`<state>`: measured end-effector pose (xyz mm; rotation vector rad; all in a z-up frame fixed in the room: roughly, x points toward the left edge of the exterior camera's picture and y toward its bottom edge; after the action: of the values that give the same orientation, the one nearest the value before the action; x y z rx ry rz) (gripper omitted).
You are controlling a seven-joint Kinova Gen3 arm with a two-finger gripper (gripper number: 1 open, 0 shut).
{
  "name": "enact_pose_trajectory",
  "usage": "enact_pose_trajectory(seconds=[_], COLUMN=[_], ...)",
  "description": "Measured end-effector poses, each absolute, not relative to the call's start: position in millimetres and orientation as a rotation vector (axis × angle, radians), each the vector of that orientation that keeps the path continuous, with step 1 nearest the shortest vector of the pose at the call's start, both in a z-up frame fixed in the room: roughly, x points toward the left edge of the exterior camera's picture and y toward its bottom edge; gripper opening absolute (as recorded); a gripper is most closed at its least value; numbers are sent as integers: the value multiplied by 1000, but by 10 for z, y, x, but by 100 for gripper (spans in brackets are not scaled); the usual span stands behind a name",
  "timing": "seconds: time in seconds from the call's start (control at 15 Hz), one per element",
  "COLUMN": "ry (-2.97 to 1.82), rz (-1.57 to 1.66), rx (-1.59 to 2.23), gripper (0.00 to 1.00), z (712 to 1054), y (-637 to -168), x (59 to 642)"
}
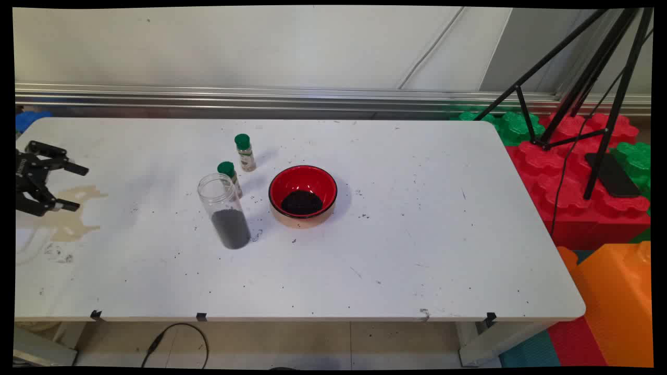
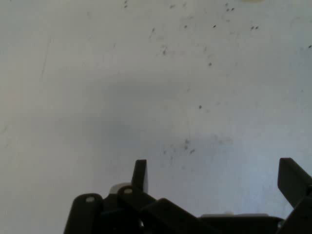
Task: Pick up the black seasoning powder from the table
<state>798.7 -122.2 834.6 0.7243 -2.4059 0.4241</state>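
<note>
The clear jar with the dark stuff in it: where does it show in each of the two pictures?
Main view: the clear jar stands left of centre, just left of the red bowl.
Hand view: not in it; only bare speckled table beyond the open tool.
Shared landmark: the white table.

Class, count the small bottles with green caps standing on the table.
2. One green-capped bottle stands farther back; the other is just behind the clear jar, partly hidden by it. Both are left of the red bowl.
</note>
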Motion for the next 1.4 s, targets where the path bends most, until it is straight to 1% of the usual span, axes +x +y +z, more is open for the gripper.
enact_pose_trajectory(seconds=[0.47, 1.4], ry=[-2392, -2282], rz=[402, 340], rx=[592, 356], gripper=[100, 100], z=[8350, 8238], y=[-1369, -1693], x=[7721, 7220])
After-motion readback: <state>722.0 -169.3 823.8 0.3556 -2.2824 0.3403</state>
